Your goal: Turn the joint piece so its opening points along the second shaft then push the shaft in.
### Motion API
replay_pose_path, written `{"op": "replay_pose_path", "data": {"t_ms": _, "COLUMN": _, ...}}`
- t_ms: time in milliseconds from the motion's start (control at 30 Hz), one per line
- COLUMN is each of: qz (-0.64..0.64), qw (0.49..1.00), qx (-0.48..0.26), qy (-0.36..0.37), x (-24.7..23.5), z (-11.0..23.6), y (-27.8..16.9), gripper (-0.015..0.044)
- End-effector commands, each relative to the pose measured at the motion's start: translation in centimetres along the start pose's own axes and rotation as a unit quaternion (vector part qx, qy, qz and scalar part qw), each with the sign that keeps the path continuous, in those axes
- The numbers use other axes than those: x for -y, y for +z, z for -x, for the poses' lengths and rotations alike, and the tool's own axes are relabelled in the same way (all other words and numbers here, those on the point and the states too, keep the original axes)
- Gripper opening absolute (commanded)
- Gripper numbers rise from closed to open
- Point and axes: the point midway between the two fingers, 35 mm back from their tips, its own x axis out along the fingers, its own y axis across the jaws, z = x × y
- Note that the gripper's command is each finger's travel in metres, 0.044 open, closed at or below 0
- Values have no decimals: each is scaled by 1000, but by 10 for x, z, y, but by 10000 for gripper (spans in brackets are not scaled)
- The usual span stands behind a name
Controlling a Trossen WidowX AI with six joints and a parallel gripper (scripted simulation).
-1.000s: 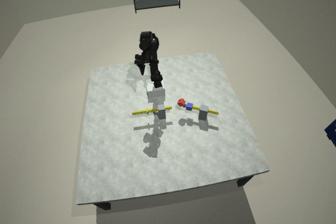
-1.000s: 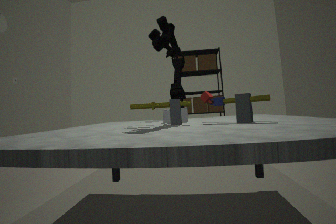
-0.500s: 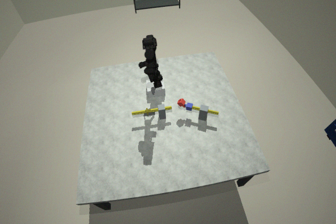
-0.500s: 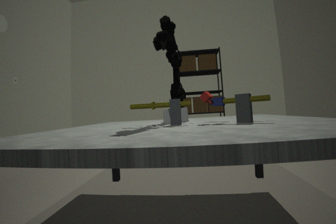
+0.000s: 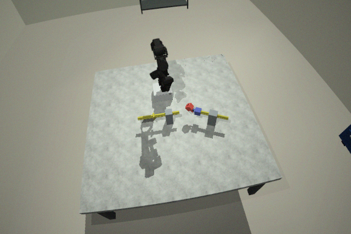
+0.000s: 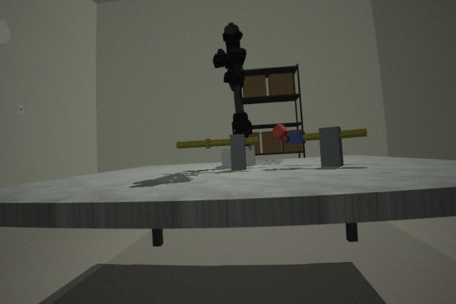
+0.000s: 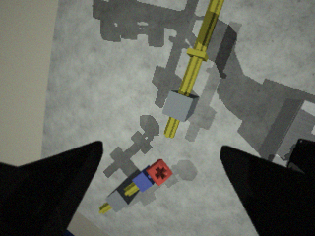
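While the black parallel-jaw gripper (image 7: pixel 159 182) hangs high over the mottled grey table (image 5: pixel 119 175) with its fingers spread wide and nothing between them, the job in hand looks like the reach down to the red square joint piece (image 7: pixel 160 171).

My take on doing that well: come down with the two fingers either side of the red block, not the blue hinge block (image 7: pixel 144 181) touching it, and close on its flat faces so it can't slip while it gets swung. Keep the wrist away from the yellow sliding shaft (image 7: pixel 193 70), whose free end sits near the joint.

Where it all is: in the wrist view the red piece sits low and centre, on the end of the short yellow fixed shaft (image 7: pixel 129 190) that runs off to the lower left through a grey block (image 7: pixel 117 200). The face with the dark cross-shaped opening looks up towards the camera and a bit to the right, so I'd say it isn't lined up yet. The sliding shaft's long axis runs from top right down to the middle, through its own grey block (image 7: pixel 180 105).
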Motion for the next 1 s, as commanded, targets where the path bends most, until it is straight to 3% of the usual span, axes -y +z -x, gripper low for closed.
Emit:
{"op": "replay_pose_path", "data": {"t_ms": 0, "qz": 63, "qw": 998, "qx": -13, "qy": -19, "x": -2, "z": -12, "y": -9, "gripper": 440}}
{"op": "replay_pose_path", "data": {"t_ms": 467, "qz": 289, "qw": 953, "qx": -60, "qy": -69, "x": -3, "z": -44, "y": -41, "gripper": 440}}
{"op": "replay_pose_path", "data": {"t_ms": 967, "qz": 511, "qw": 844, "qx": -120, "qy": -107, "x": 5, "z": -75, "y": -78, "gripper": 440}}
